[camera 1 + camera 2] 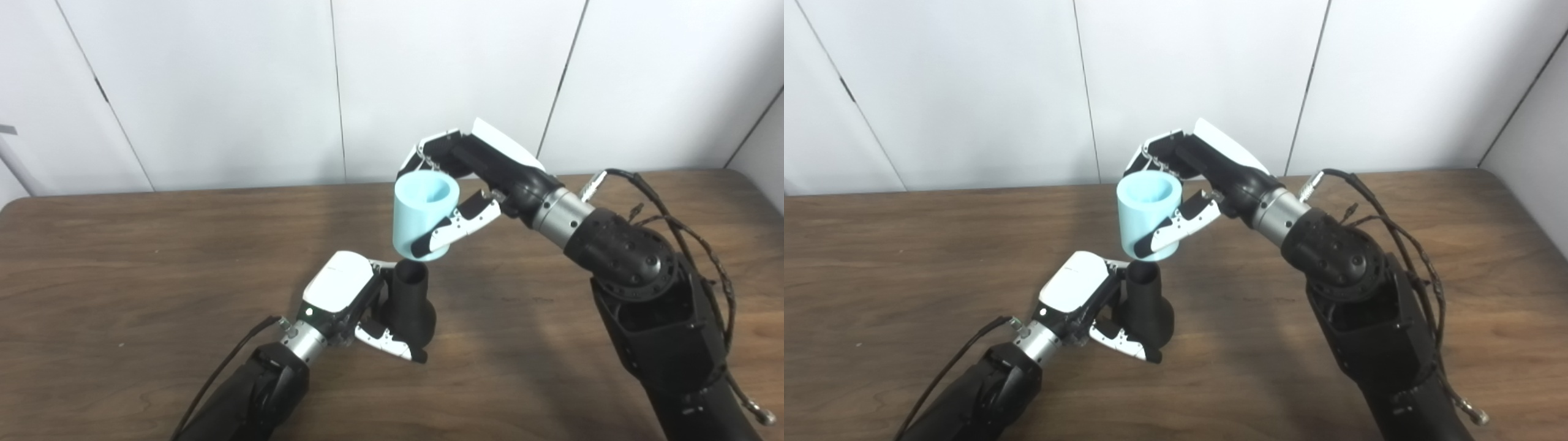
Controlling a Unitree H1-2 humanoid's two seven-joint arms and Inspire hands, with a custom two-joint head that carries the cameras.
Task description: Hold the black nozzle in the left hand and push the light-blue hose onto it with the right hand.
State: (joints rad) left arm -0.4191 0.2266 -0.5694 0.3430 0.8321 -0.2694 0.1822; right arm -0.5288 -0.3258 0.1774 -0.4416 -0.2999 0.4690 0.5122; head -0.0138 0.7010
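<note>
Nozzle point(409, 303) stands upright on table point(122, 275), near centre. Left hand point(349, 300) wraps it from 9 o'clock. Hose point(424, 214) hangs directly above nozzle, tilted, just clear of its mouth; right hand point(471, 184) grips it from 2 o'clock.

You see a dark brown wooden table point(153, 257) with visible grain, its far edge set against a white panelled wall point(214, 86). Thin dark seams point(339, 92) divide the panels. Light falls soft and even.
</note>
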